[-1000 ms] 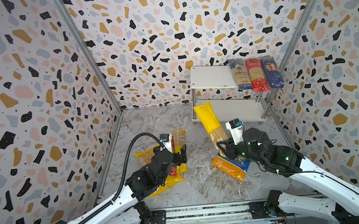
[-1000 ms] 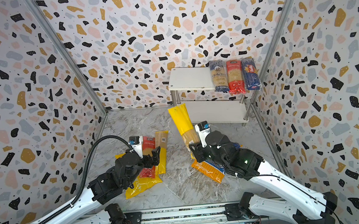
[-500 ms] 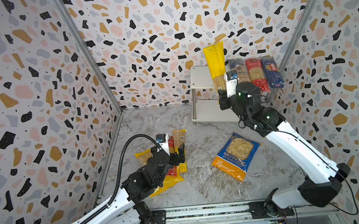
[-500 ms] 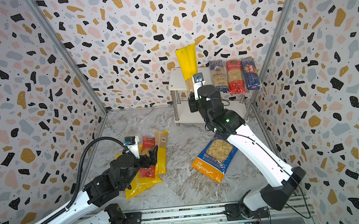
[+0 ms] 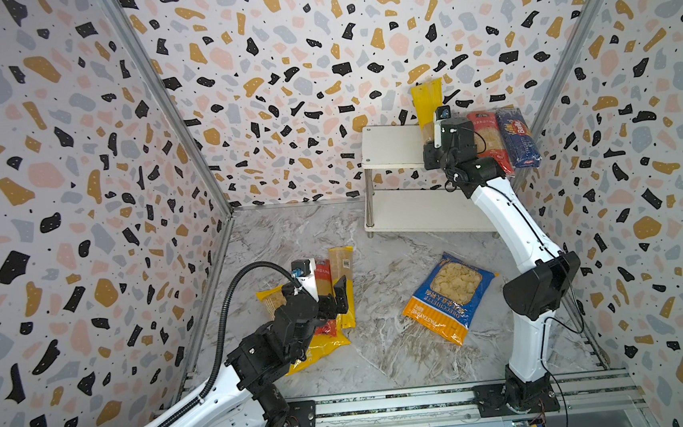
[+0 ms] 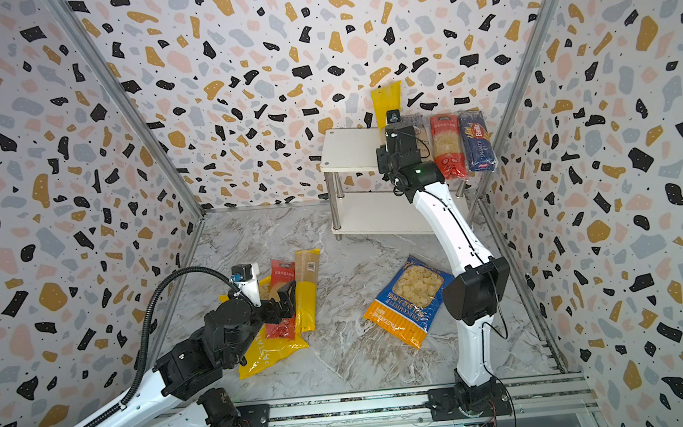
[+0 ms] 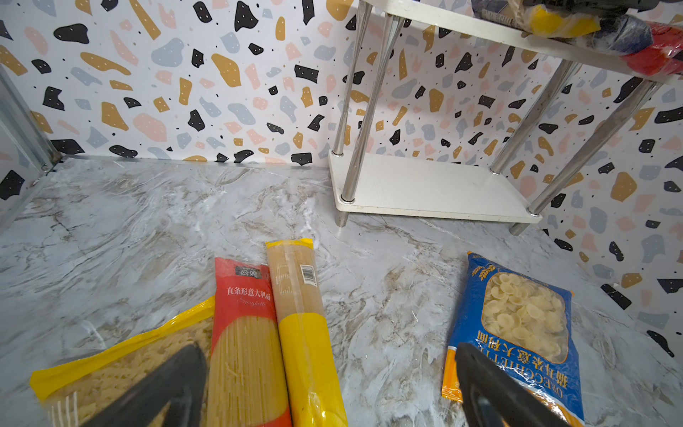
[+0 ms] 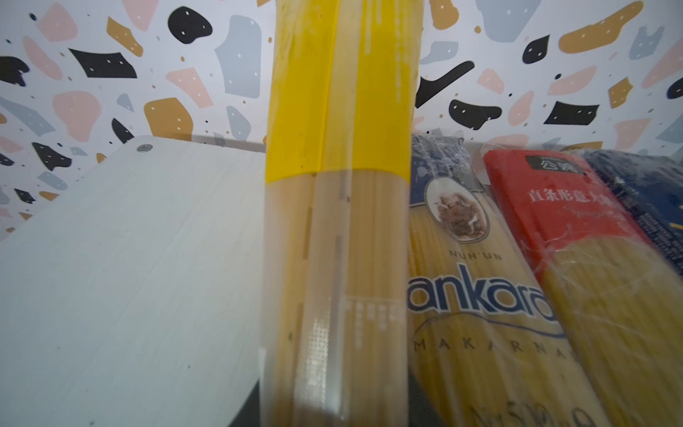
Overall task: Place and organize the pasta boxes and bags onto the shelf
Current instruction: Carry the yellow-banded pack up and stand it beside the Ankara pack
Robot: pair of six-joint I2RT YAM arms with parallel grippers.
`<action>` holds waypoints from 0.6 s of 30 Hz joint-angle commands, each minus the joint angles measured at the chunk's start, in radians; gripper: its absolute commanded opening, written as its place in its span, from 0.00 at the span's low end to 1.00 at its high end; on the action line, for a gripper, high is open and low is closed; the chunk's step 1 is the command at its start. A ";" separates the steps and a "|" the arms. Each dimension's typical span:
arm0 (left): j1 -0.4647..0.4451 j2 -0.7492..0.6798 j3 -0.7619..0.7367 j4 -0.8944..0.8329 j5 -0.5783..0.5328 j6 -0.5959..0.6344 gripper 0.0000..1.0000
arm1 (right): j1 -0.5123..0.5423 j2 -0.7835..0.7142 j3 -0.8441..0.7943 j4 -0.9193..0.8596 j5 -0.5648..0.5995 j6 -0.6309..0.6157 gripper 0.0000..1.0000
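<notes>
Above the shelf [image 5: 388, 144], right gripper [image 5: 430, 138] and yellow pack [image 5: 427, 97], no longer floor-level.

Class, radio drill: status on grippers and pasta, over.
Right gripper shut on yellow pack, near upright over shelf top. Left gripper open above red pack. Ankara pack close beside the held one.

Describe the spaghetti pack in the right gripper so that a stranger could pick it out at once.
Find the white two-tier shelf at the back wall. On its top board lie an Ankara pack, a red pack and a Barilla pack. Beside the Ankara pack the right gripper holds the yellow-ended spaghetti pack, the only one pointing upward rather than lying flat.
</notes>
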 commanded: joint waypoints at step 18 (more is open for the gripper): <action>-0.005 0.035 0.005 0.036 -0.017 0.023 1.00 | 0.003 -0.117 0.018 0.029 0.041 0.057 0.49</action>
